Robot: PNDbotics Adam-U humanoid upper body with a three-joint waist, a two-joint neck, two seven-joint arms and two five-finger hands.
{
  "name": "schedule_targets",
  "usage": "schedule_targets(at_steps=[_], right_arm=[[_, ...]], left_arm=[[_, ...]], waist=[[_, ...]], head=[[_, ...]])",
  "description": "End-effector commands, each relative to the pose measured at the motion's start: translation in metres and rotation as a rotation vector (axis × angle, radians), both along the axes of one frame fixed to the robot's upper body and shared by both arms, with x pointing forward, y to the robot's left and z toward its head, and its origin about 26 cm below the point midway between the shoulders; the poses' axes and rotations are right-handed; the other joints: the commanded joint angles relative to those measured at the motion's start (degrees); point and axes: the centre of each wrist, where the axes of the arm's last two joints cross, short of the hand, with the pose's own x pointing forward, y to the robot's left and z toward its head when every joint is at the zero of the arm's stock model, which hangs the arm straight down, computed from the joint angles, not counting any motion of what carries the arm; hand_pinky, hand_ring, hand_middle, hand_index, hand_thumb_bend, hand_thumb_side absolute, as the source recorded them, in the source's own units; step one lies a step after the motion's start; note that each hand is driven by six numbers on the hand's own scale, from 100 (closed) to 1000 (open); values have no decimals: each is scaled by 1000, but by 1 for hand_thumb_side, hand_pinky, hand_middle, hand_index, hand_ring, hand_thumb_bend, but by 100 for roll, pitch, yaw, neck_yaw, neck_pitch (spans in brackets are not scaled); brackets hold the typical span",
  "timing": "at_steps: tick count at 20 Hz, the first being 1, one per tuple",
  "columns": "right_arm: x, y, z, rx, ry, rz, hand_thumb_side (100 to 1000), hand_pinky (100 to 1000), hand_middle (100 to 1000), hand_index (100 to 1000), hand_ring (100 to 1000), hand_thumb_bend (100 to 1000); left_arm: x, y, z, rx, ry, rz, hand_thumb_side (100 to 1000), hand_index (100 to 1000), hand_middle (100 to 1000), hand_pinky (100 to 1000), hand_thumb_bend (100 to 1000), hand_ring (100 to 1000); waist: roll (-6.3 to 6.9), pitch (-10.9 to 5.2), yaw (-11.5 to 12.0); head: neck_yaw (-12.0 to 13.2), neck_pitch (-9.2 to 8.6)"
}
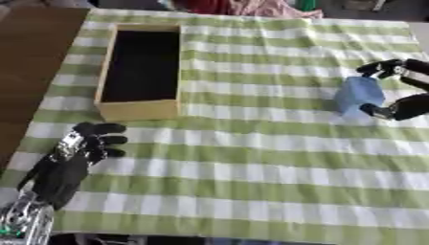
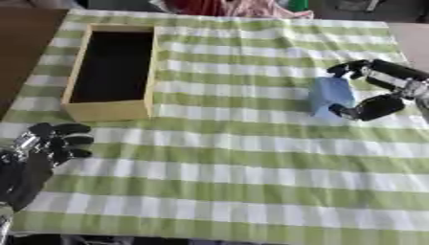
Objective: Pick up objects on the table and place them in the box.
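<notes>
A pale blue block [image 2: 330, 99] is shown standing on the green-and-white checked tablecloth [image 2: 251, 158], right of centre; it is bracketed by the curled fingers and thumb of the right hand [image 2: 381, 88], which is open around it; the wooden box [image 1: 141, 72] is seen well apart at upper left, its dark interior open; the left hand [image 1: 80, 153] is rested near the lower left corner, fingers relaxed and apart.

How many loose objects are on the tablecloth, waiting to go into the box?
1: a light blue object at the cloth's right side, between the thumb and fingers of the right hand. The wooden box looks dark inside; anything there would be hidden.
</notes>
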Motion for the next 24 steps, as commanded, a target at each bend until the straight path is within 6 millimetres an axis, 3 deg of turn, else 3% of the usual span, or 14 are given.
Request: schedule_targets(at_steps=[1, 3, 4, 8, 16, 24], right_arm=[[-1, -4, 14, -19, -57, -12, 292, 855, 683, 883, 1000, 265], [-1, -4, 16, -14, -87, -14, 254, 820, 589, 811, 970, 185], [-1, -4, 17, -10, -105, -16, 194, 805, 556, 777, 957, 201], [-1, -2, 21, 5, -182, -17, 118, 757, 433, 642, 904, 162], [-3, 11, 41, 21, -278, 45, 100, 749, 396, 613, 889, 145], [0, 39, 75, 34, -357, 164, 100, 755, 395, 622, 884, 144]], left_arm=[[1, 1, 7, 18, -22, -8, 991, 818, 797, 753, 100, 814], [1, 1, 7, 18, -22, -8, 992, 818, 797, 753, 100, 815], [1, 1, 7, 18, -22, -8, 988, 818, 798, 753, 100, 815], [1, 1, 7, 18, -21, -8, 988, 818, 799, 752, 100, 817], [0, 2, 6, 19, -20, -9, 984, 818, 801, 752, 100, 819], [0, 3, 4, 24, -15, -15, 979, 818, 802, 751, 100, 822]], waist=[[-4, -72, -11], [-4, -73, -11], [-4, -76, -10], [-3, -88, -13], [1, -122, -34], [-9, -176, -16]], head=[[-7, -8], [-4, -5], [-4, -4], [-3, -2], [0, 11], [-29, 14]])
